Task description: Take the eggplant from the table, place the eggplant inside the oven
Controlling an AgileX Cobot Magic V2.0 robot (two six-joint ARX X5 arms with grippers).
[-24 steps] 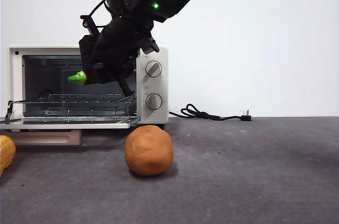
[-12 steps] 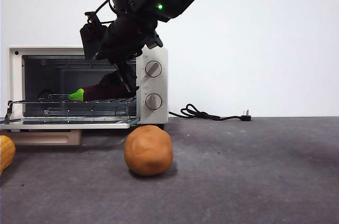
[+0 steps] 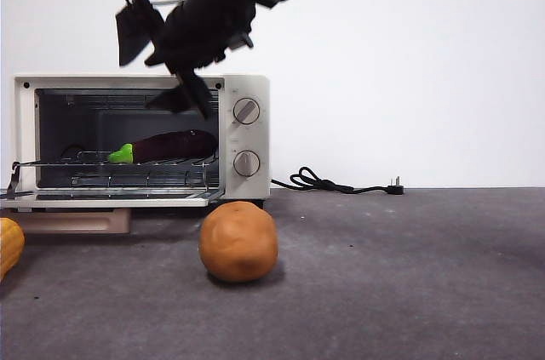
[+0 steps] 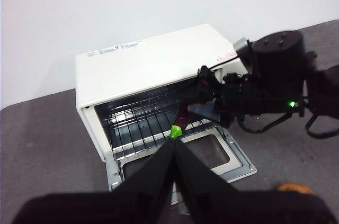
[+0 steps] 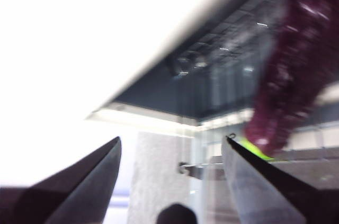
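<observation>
Eggplant point(image 3: 166, 146) now released on oven point(image 3: 247, 134) rack; right gripper point(image 3: 166, 58) jaws apart, lifted clear. Task basically done.

Yellow-orange item point(image 3: 8, 245) cut off at frame edge. Eggplant point(image 5: 299, 70) blurred in right wrist view, partly cropped.
</observation>
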